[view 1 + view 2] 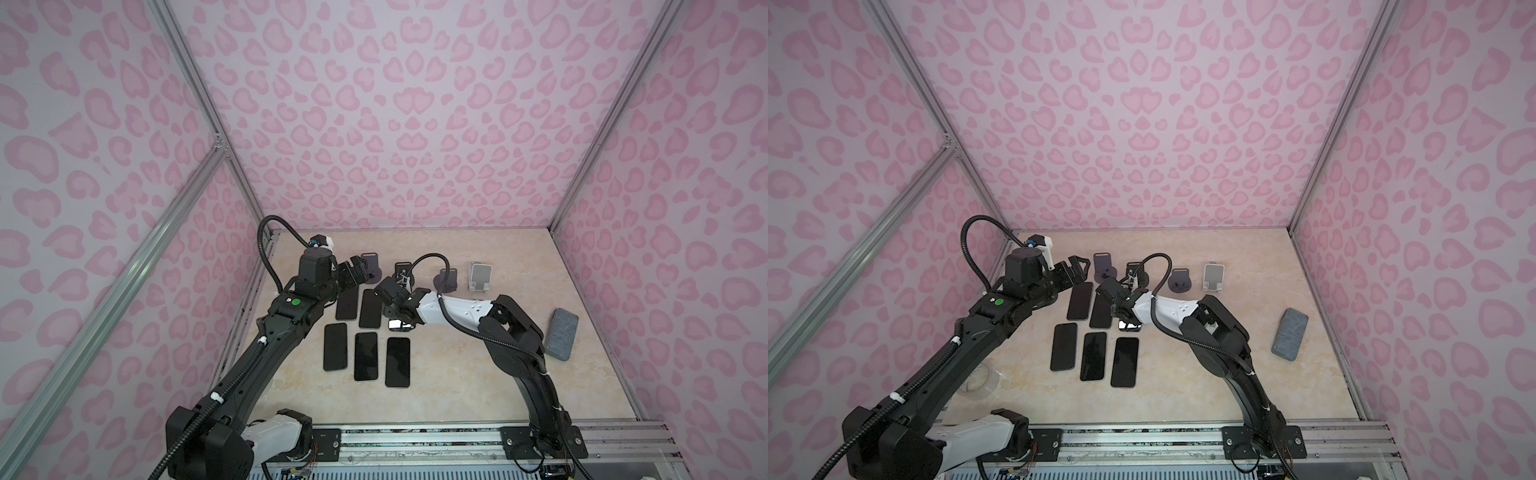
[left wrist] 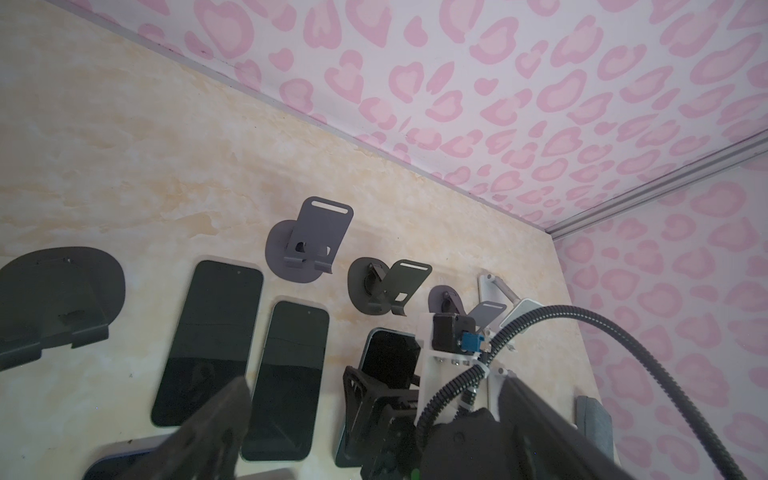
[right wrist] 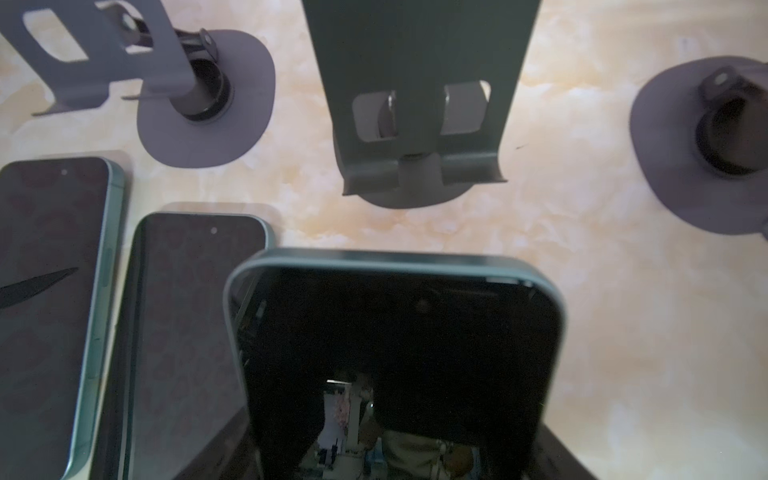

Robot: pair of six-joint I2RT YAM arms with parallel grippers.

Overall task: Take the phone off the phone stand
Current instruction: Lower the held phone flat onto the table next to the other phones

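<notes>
Jaws of the right gripper (image 1: 397, 319) are seen clamped on the phone (image 3: 395, 332), held clear of the stand (image 3: 419, 62), over the table (image 3: 602, 270). Stiff, glassy, slippery, judged breakable: long edges are best pinched. Meanwhile the left gripper (image 1: 360, 268) is spread, empty.

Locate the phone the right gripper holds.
Mid-table in both top views: the phone hangs in the right gripper, before the dark middle stand, beside two flat phones.

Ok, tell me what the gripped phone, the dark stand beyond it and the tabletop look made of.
The phone shows a glossy, seemingly glass face with mirror reflections and a matte pale-green rim, probably metal. The dark stand looks like thin bent sheet metal, matte painted. The tabletop is cream marble-patterned, possibly laminate.
</notes>
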